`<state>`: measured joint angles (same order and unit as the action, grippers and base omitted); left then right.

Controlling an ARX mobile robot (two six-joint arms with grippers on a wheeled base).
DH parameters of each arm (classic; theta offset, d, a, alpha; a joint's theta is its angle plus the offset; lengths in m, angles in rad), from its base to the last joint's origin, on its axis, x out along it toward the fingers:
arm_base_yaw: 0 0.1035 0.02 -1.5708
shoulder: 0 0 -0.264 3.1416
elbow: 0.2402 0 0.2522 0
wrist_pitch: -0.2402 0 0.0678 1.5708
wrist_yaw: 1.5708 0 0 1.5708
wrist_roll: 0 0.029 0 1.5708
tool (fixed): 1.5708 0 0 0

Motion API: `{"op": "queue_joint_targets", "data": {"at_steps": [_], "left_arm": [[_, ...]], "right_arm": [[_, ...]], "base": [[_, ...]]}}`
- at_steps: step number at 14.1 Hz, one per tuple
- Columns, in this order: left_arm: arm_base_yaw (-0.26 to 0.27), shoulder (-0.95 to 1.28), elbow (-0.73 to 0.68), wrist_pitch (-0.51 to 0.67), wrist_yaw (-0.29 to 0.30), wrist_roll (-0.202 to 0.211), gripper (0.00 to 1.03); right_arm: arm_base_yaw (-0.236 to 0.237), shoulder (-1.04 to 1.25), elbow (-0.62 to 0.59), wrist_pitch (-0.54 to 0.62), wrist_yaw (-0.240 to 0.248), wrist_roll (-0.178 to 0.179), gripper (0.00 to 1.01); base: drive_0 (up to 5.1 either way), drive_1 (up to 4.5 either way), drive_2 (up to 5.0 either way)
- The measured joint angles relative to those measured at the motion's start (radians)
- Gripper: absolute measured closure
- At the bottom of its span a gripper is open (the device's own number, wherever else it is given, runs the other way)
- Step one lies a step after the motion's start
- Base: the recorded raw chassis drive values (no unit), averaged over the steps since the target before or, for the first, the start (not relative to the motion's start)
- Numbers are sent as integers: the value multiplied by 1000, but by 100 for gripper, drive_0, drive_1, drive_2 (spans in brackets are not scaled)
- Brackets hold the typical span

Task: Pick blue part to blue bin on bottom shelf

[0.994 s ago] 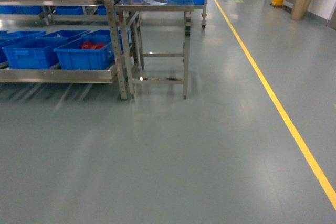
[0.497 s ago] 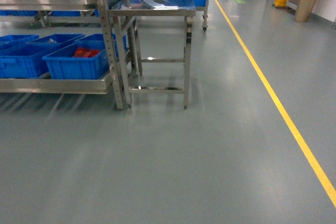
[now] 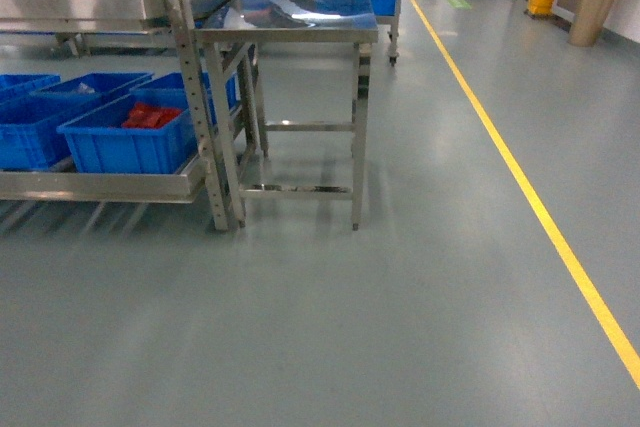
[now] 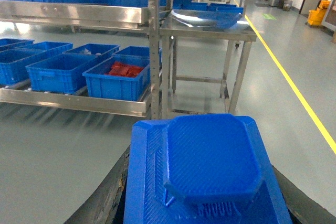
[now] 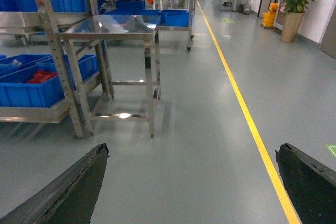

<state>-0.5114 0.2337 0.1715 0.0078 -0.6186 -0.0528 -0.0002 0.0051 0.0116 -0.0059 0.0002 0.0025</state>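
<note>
Clearly the base has been on the move: in the head view the rack and the small steel table [image 3: 290,19] sit further left and a little lower in the frame than a second ago, and less of the bin row shows, so the robot seems to be rolling forward toward the table and rack. That means the drop has not begun; neither arm appears in this view. The nearest blue bin [image 3: 125,137] on that shelf holds red pieces, with more blue bins to its left. A yellow floor line [image 3: 520,182] runs far to near on the right.

From the left wrist, the blue part [image 4: 207,174] fills the near foreground — a flat, ribbed plastic plate with a raised octagonal block on top, held in the left gripper [image 4: 205,203], whose dark fingers [image 4: 105,203] show at both edges beneath it, closed on the part. Beyond it, far left, lies the shelf with its row of bins; the one with red pieces [image 4: 118,80] stands nearest the upright.

From the right wrist, the right gripper [image 5: 191,187] is spread wide and holds nothing — its two dark fingers [image 5: 68,187] frame bare floor at the near corners. The table stands ahead to the left, the shelf further left.
</note>
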Motion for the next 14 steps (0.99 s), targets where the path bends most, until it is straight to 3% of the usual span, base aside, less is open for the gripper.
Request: {"op": "queue_joint_targets", "data": {"at_steps": [14], "left_arm": [[0,-1,0,0,0,0,60]], "right_arm": [[0,0,0,2,0,0,3]], "base": [[0,403,-403]]}}
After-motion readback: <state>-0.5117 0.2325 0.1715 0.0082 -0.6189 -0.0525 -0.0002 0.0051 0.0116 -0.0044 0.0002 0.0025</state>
